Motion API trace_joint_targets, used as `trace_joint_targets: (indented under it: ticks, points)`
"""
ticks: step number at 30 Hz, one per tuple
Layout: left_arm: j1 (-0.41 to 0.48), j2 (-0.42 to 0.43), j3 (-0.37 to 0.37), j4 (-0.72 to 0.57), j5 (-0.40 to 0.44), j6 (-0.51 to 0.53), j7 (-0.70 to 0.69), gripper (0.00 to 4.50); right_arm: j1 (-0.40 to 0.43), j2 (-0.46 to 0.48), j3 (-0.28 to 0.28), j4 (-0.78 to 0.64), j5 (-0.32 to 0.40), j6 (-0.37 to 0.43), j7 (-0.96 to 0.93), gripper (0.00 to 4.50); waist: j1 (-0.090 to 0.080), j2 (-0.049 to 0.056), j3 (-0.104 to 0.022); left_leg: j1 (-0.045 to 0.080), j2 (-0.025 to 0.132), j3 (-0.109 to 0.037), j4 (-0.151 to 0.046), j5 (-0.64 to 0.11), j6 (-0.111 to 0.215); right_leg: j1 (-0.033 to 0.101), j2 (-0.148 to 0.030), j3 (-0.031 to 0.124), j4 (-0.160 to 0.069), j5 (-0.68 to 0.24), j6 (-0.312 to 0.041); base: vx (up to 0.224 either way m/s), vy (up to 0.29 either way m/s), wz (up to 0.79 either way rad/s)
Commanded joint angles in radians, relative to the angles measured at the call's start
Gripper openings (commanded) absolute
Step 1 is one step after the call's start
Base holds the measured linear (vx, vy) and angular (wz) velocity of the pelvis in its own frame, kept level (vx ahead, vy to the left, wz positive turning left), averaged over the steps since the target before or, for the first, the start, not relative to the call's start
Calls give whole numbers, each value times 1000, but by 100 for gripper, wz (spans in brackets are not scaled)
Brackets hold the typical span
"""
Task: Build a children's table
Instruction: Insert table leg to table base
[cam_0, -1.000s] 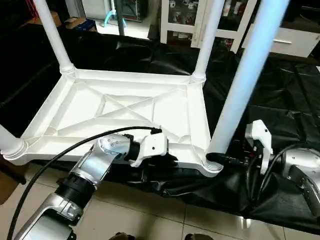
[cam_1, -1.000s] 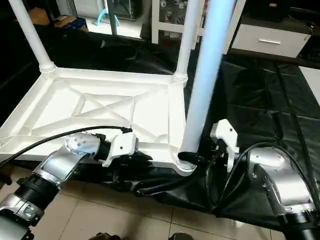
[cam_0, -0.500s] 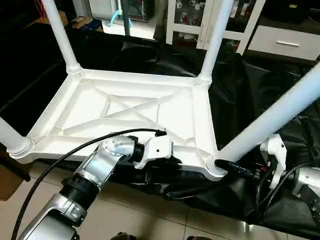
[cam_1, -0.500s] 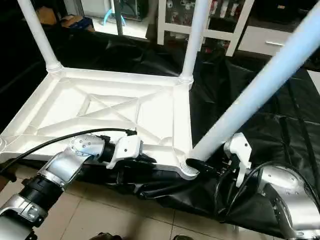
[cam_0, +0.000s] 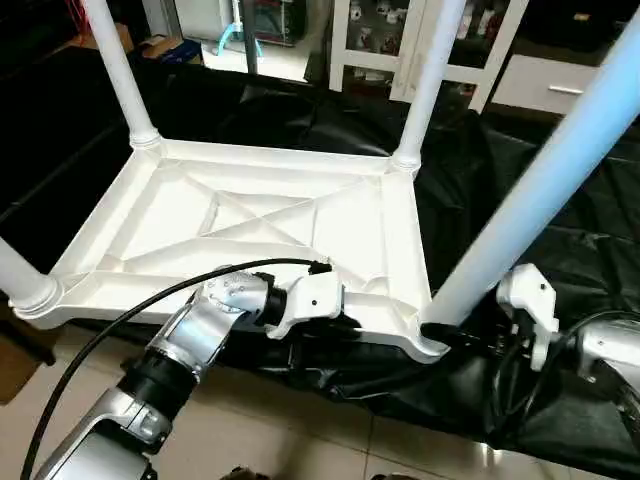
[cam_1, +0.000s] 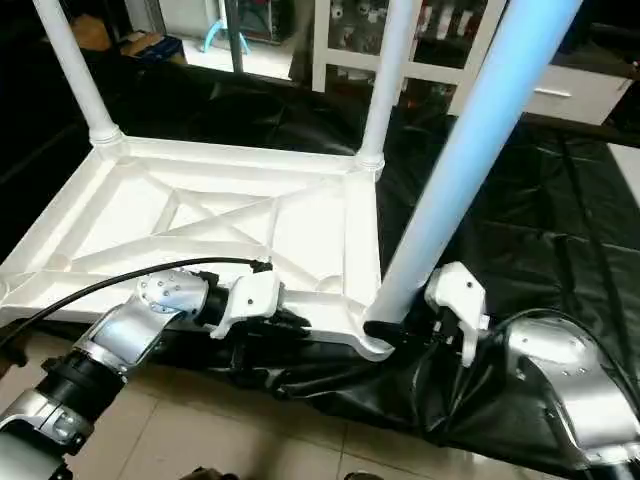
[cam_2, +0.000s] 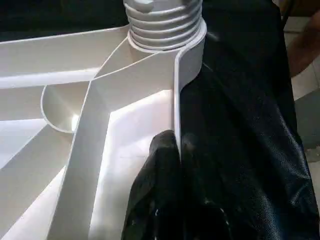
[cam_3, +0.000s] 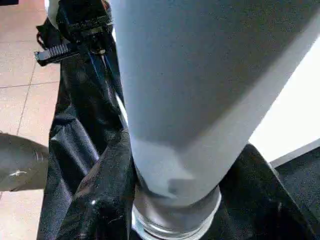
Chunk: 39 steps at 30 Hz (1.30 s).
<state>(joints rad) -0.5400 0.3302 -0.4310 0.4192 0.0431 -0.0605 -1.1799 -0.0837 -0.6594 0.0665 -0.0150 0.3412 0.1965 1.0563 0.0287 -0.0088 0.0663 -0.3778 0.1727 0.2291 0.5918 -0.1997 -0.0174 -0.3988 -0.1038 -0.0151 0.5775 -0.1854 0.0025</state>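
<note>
Left hand (cam_0: 335, 322) pinched on tabletop (cam_0: 250, 215) rim, right hand (cam_1: 405, 328) clamped round last leg (cam_1: 470, 150). You straighten leg upright, then twist home.

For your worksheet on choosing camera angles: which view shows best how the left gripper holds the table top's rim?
The left wrist view: the left gripper is shut on the table top's rim, one black finger on each side. The eye views show that gripper from above, its fingers hidden. The right wrist view shows the leg instead.

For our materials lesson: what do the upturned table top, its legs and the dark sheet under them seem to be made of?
Table top: glossy white moulded plastic, judging by its ribs. Legs: smooth white tubes, probably plastic. Sheet: thin black plastic film or coated fabric, shiny and creased.
</note>
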Motion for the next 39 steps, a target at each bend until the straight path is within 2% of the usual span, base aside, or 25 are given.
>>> trace_joint_targets:
  ticks: [1, 3, 4, 5, 6, 7, 8, 11, 12, 13, 18, 23, 24, 25, 28, 29, 30, 31, 33, 34, 35, 36, 37, 38, 39]
  points:
    - [-16, -26, 24, -27, -19, -15, 39, 0, 55, 41, 180, 212, -132, 29, 34, 192, -9, 1, -28, 26, 67, -41, -100, -366, 13, 10, -42, 25, -76, -305, -194, 0, 0, 0]
    - [-15, -26, 25, -27, -18, -16, 40, 0, 47, 62, 180, 262, -144, 5, 20, 192, -13, 0, -22, 29, 67, -47, -106, -437, -15, 7, -40, 24, -84, -393, -170, 0, 0, 0]
    - [-14, -26, 25, -28, -18, -16, 41, 0, 39, 78, 180, 300, -152, -13, 8, 192, -20, -4, -22, 38, 64, -52, -105, -510, -42, -2, -39, 22, -91, -467, -146, 0, 0, 0]
    - [-10, -26, 24, -32, -16, -15, 43, 0, 23, 116, 174, 377, -164, -56, -23, 192, -26, -5, -22, 36, 64, -59, -109, -537, -54, -1, -40, 23, -94, -489, -132, 0, 0, 0]
    - [-9, -27, 24, -33, -16, -14, 44, 0, 17, 129, 170, 399, -164, -67, -32, 192, -35, -1, -22, 37, 64, -62, -110, -565, -65, -8, -39, 22, -95, -492, -132, 0, 0, 0]
    - [-9, -27, 23, -34, -16, -14, 44, 0, 14, 137, 167, 412, -163, -73, -38, 192, -38, 0, -19, 35, 63, -67, -113, -582, -70, -6, -38, 20, -97, -501, -128, 0, 0, 0]
    - [-10, -26, 24, -32, -16, -15, 43, 0, 9, 146, 166, 425, -165, -80, -44, 192, -44, 9, -20, 36, 64, -77, -119, -622, -85, -2, -35, 15, -96, -508, -119, 0, 0, 0]
    - [-12, -25, 25, -26, -14, -17, 44, 0, -12, 173, 159, 479, -172, -112, -67, 191, -59, 15, -17, 48, 64, -86, -128, -714, -103, -6, -23, 3, -103, -468, -123, 0, 0, 0]
    - [-13, -25, 25, -25, -14, -17, 45, 0, -21, 184, 152, 505, -174, -129, -73, 191, -64, 13, -17, 49, 62, -87, -127, -724, -102, -5, -23, 1, -105, -465, -124, 0, 0, 0]
    - [-13, -25, 25, -23, -14, -18, 46, 0, -29, 192, 148, 526, -176, -141, -79, 191, -70, 12, -16, 40, 62, -92, -131, -735, -101, 3, -26, -3, -104, -469, -122, 0, 0, 0]
    - [-12, -28, 28, -24, -9, -14, 52, 0, -69, 206, 119, 613, -187, -193, -87, 191, -75, 20, -16, 46, 61, -93, -133, -751, -98, 1, -29, -7, -110, -448, -128, 0, 0, 0]
    - [-16, -30, 30, -15, -5, -13, 49, 0, -148, 185, 78, 917, -210, -356, -100, 191, -97, 25, -9, 51, 60, -94, -135, -808, -97, 0, -28, -28, -117, -471, -129, 0, 0, 0]
    - [-17, -31, 29, -12, -5, -13, 49, 0, -149, 175, 70, 945, -209, -374, -97, 191, -98, 25, -7, 53, 60, -94, -135, -823, -96, -2, -28, -32, -120, -488, -124, 0, 0, 0]
    - [-19, -31, 29, -9, -6, -13, 49, 0, -150, 162, 61, 975, -206, -396, -92, 191, -103, 27, -2, 66, 58, -95, -135, -867, -94, -8, -23, -43, -133, -535, -100, 0, 0, 0]
    - [-22, -33, 28, -4, -5, -13, 51, 0, -142, 121, 26, 1008, -184, -424, -73, 191, -104, 29, 5, 76, 58, -97, -139, -902, -88, -9, -18, -59, -144, -565, -81, 0, 0, 0]
    - [-22, -33, 28, -4, -5, -12, 52, 0, -143, 113, 17, 1019, -178, -431, -71, 191, -105, 34, 9, 82, 60, -97, -148, -935, -92, -3, -11, -77, -145, -556, -75, 0, 0, 0]
    - [-22, -35, 29, -5, -6, -9, 57, 0, -157, 106, 5, 1050, -168, -440, -74, 191, -107, 35, 7, 81, 61, -97, -152, -939, -93, 6, -9, -83, -143, -533, -75, 0, 0, 0]
    - [-22, -37, 29, -4, -6, -7, 60, 0, -175, 101, -5, 1083, -160, -443, -80, 191, -103, 34, 2, 80, 61, -91, -156, -920, -87, 15, -14, -83, -140, -495, -79, 0, 0, 0]
    - [-23, -40, 31, -3, -4, -5, 63, 0, -208, 98, -8, 1145, -147, -458, -88, 191, -101, 32, 2, 81, 58, -86, -154, -877, -70, 18, -23, -83, -145, -497, -81, 0, 0, 0]
    - [-23, -43, 32, -2, -2, -4, 63, 0, -233, 96, -6, 1187, -142, -470, -94, 191, -110, 33, 11, 75, 58, -90, -159, -888, -71, 25, -24, -108, -153, -548, -63, 0, 0, 0]
    - [-22, -44, 33, -3, -2, -3, 62, 0, -245, 94, -6, 1205, -141, -476, -94, 191, -108, 37, 13, 74, 61, -90, -165, -903, -76, 30, -22, -116, -153, -561, -56, 0, 0, 0]
    - [-22, -44, 33, -3, -2, -3, 62, 0, -245, 94, -6, 1205, -141, -476, -94, 191, -107, 43, 18, 70, 65, -85, -182, -928, -82, 36, -10, -133, -145, -551, -53, 0, 0, 0]
    - [-20, -44, 34, -6, -3, -3, 61, 0, -221, 129, 1, 1156, -129, -493, -79, 191, -90, 56, 23, 12, 90, -68, -247, -998, -104, 103, 17, -143, -28, -391, -69, -58, -60, 14]
    - [-20, -44, 34, -6, -3, -3, 61, 0, -221, 129, 1, 1156, -129, -493, -79, 191, -53, 58, 17, -37, 102, -62, -272, -1029, -119, 151, 9, -113, 76, -246, -74, -58, -60, 14]
    - [-19, -43, 35, -8, -4, -2, 59, 0, -177, 165, 10, 1056, -116, -485, -70, 191, -5, 54, 16, -2, 91, -4, -291, -968, -115, 93, 17, -73, 86, -228, -75, -3, -118, 15]
